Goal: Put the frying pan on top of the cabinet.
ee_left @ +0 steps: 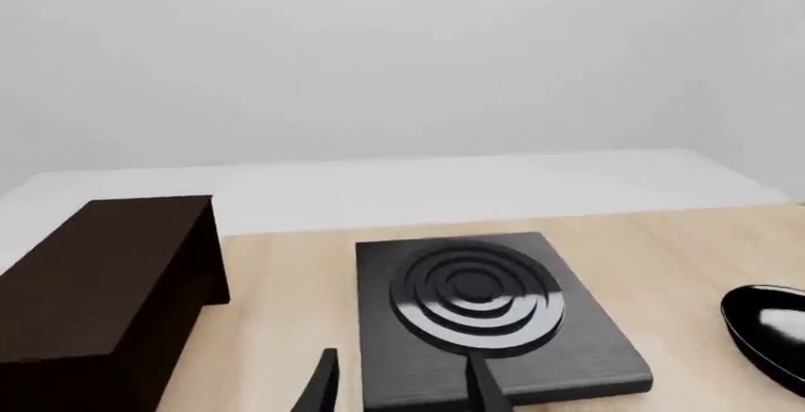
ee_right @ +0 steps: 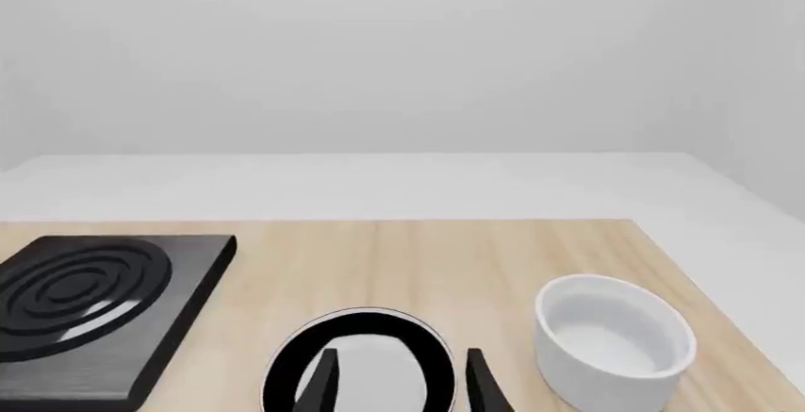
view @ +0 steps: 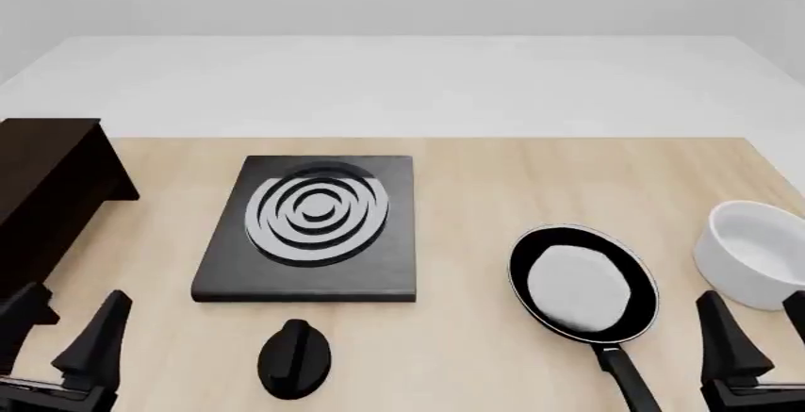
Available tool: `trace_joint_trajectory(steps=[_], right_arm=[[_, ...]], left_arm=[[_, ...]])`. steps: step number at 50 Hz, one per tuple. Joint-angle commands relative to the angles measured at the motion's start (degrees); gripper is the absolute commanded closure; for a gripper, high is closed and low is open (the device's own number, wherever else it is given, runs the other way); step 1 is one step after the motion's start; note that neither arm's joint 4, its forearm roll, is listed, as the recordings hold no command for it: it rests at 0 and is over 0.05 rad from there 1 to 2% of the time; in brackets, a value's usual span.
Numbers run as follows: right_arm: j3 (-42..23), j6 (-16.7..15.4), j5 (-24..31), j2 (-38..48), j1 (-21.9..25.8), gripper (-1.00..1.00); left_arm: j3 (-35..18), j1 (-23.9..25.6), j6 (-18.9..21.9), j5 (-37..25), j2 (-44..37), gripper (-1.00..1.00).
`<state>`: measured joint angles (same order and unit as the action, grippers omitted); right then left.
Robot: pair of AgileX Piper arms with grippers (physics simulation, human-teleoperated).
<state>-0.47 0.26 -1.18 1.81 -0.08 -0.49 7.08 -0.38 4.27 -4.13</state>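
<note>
The frying pan [view: 583, 283], black with a pale inside, lies on the table at the right, its long handle [view: 629, 384] pointing toward the near edge. It also shows in the right wrist view [ee_right: 377, 351], just ahead of the open right gripper [ee_right: 400, 386]. The dark brown cabinet [view: 44, 186] stands at the far left, its flat top bare; it also shows in the left wrist view [ee_left: 107, 289]. My left gripper [view: 63, 329] is open and empty near the front left. My right gripper [view: 763, 332] is open and empty at the front right, beside the pan's handle.
A flat black stove plate with grey rings [view: 315, 223] lies in the middle, between cabinet and pan. A white bowl [view: 755, 252] stands right of the pan. A small black knob-like object [view: 294, 357] sits in front of the stove plate. The wooden table [view: 466, 176] ends just behind them.
</note>
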Motion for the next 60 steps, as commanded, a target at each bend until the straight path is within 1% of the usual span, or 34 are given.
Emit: trace_joint_trajectory(steps=[1,2,3,4,6,7,8,9,10,12,13,15,16,19,20,21,23,24,26,28,29,30,31,33,35,38,39,41,45,47,53,55,56,60], right_arm=[[0.13,0.23,0.26,-0.64,-0.25,-1.0],[0.11,0.23,0.22,-0.61,-0.24,-1.0],[0.22,0.26,0.4,-0.9,-0.3,-1.0],[0.17,0.29,0.39,-0.89,-0.3,-1.0],[0.16,0.35,0.47,-0.99,-0.37,-1.0],[0.2,0.34,0.52,-1.11,-0.36,-1.0],[0.2,0.34,0.53,-1.12,-0.36,-1.0],[0.09,0.35,0.82,-1.34,-0.37,-1.0],[0.18,0.36,0.68,-1.29,-0.4,-1.0],[-0.29,0.38,1.28,-1.52,-0.45,-1.0],[-0.47,0.41,1.47,-1.54,-0.46,-1.0],[0.19,0.37,0.79,-1.55,-0.47,-1.0],[0.14,0.38,0.82,-1.53,-0.48,-1.0],[0.12,0.39,0.85,-1.61,-0.53,-1.0],[0.12,0.39,0.85,-1.61,-0.53,-1.0],[0.01,0.36,0.94,-1.61,-0.56,-1.0],[0.17,0.33,0.78,-1.61,-0.58,-1.0],[0.17,0.33,0.79,-1.61,-0.59,-1.0],[0.09,0.41,0.88,-1.62,-0.6,-1.0],[0.17,0.39,0.81,-1.64,-0.58,-1.0],[0.12,0.35,0.81,-1.6,-0.61,-1.0],[0.12,0.35,0.81,-1.6,-0.61,-1.0],[0.19,0.35,0.78,-1.63,-0.62,-1.0],[0.38,0.38,0.67,-1.7,-0.62,-1.0],[0.27,0.37,0.7,-1.61,-0.61,-1.0],[0.27,0.34,0.71,-1.6,-0.61,-1.0],[0.34,0.37,0.66,-1.61,-0.62,-1.0],[0.31,0.37,0.68,-1.59,-0.6,-1.0],[0.22,0.4,0.7,-1.51,-0.61,-1.0],[0.2,0.41,0.72,-1.53,-0.62,-1.0],[0.19,0.62,0.69,-1.58,-0.73,-1.0],[0.17,0.6,0.55,-1.44,-0.7,-1.0],[0.2,0.69,0.6,-1.53,-0.71,-1.0],[0.15,0.8,0.63,-1.57,-0.78,-1.0]], left_arm=[[-2.53,9.12,-5.67,6.67,-12.39,-1.0],[-3.05,10.57,-7.06,7.54,-14.6,-1.0],[-6.18,12.2,-8.9,5.69,-16.66,-1.0],[-5.79,13.7,-9.15,6.92,-18.05,-1.0],[-8.68,17.42,-12.01,6.18,-20.43,-1.0],[-9.32,19.67,-13.76,7.16,-22.91,-1.0],[-9.32,19.67,-13.76,7.26,-23.01,-1.0],[-9.64,22.32,-14.72,8.85,-24.91,-1.0],[-10.3,23.01,-14.29,8.68,-25.09,-1.0],[-10.91,27.09,-17.84,11.25,-28.57,-1.0],[-11.09,27.63,-18.15,11.72,-28.84,-1.0],[-12.11,30.67,-21.5,13.05,-31.33,-1.0],[-12.59,31.78,-21.6,13.36,-31.76,-1.0],[-13.51,35.42,-24.63,16.87,-37.64,-1.0],[-13.5,35.42,-24.63,16.93,-37.7,-1.0],[-14.15,37.24,-24.99,17.92,-39.66,-1.0],[-14.77,39.2,-28.16,20.31,-44.23,-1.0],[-14.47,39.17,-29.31,21.46,-44.43,-1.0],[-15.65,42.77,-31.76,24.35,-50.44,-1.0],[-16.22,43.33,-31.82,24.46,-51.65,-1.0],[-16.83,45.72,-34.22,26.04,-53.95,-1.0],[-16.83,45.72,-34.22,26.11,-54.02,-1.0],[-17.28,46.72,-36.32,27.06,-56.18,-1.0],[-18.31,47.95,-37.41,27.43,-58.44,-1.0],[-18.99,49.71,-40.18,28.92,-60.93,-1.0],[-19.98,50.13,-39.96,29.36,-61.34,-1.0],[-20.46,52.76,-41.58,30.81,-62.9,-1.0],[-21.17,52.38,-41.93,30.71,-63.85,-1.0],[-22.26,54.4,-45.99,34.12,-69.06,-1.0],[-22.7,54.41,-46.23,34.19,-69.85,-1.0],[-24.64,57.68,-48.59,36.46,-73.88,-1.0],[-25.4,58.08,-49.62,37.25,-75.93,-1.0],[-25.8,59.58,-51.1,38.84,-77.76,-1.0],[-26.57,60.63,-52.18,40.3,-80.36,-1.0]])
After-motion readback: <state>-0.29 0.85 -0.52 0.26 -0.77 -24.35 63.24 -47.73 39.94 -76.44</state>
